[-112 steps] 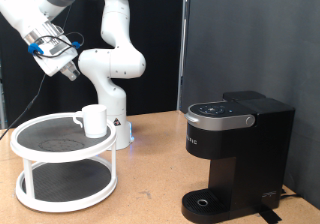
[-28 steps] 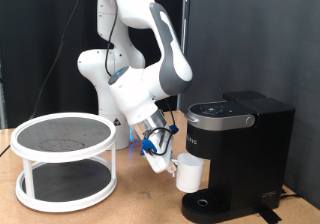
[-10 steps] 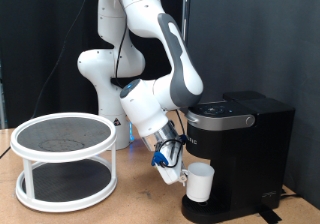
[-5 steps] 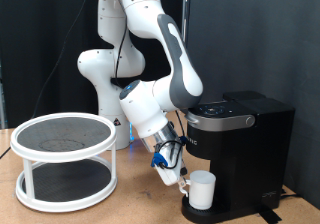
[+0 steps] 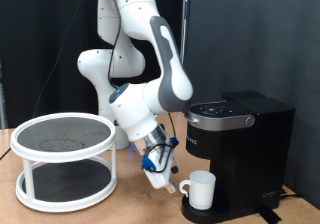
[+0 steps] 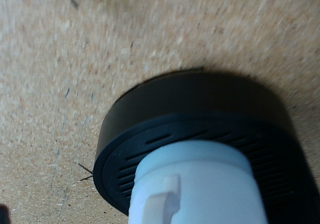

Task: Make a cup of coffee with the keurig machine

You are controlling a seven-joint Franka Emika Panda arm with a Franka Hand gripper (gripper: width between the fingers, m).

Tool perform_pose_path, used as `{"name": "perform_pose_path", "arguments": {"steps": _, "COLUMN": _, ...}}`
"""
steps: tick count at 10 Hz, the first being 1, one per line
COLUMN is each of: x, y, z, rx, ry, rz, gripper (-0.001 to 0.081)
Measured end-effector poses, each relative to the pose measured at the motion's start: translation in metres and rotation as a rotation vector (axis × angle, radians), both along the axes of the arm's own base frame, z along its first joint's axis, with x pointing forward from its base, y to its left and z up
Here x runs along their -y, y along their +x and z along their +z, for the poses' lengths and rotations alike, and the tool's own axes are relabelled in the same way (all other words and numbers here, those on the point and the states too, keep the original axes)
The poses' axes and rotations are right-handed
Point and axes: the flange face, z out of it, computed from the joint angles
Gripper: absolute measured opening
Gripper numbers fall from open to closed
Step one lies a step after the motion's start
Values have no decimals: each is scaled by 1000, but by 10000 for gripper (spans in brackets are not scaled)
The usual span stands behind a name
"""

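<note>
The small white cup [image 5: 201, 190] stands upright on the round drip base [image 5: 205, 213] of the black keurig machine [image 5: 245, 134], under its brew head, with its handle towards the exterior view's left. My gripper [image 5: 165, 180] hangs low just left of the handle, apart from the cup, open and empty. In the wrist view the cup [image 6: 200, 189] with its handle sits on the black drip base [image 6: 190, 114]; no fingers show there. The machine's lid is down.
A white two-tier round stand [image 5: 62, 152] with dark mesh shelves stands at the exterior view's left, with nothing on it. The wooden table [image 5: 135, 209] lies bare between the stand and the machine. The arm's base stands behind.
The cup came off the stand and was lowered onto the drip base. In the last half second my gripper let go of it and drew back to the left.
</note>
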Motion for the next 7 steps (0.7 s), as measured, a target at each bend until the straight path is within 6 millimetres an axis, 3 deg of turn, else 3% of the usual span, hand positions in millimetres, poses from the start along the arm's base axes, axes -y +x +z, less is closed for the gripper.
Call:
{"name": "perform_pose_path", "arguments": {"steps": 4, "x": 31, "y": -19, "z": 21, "rx": 40, "ry": 56, "rz": -30, "gripper": 735}}
{"name": "perform_pose_path", "arguments": {"steps": 7, "x": 24, "y": -19, "z": 26, "rx": 50, "ry": 86, "rz": 5, "gripper": 735}}
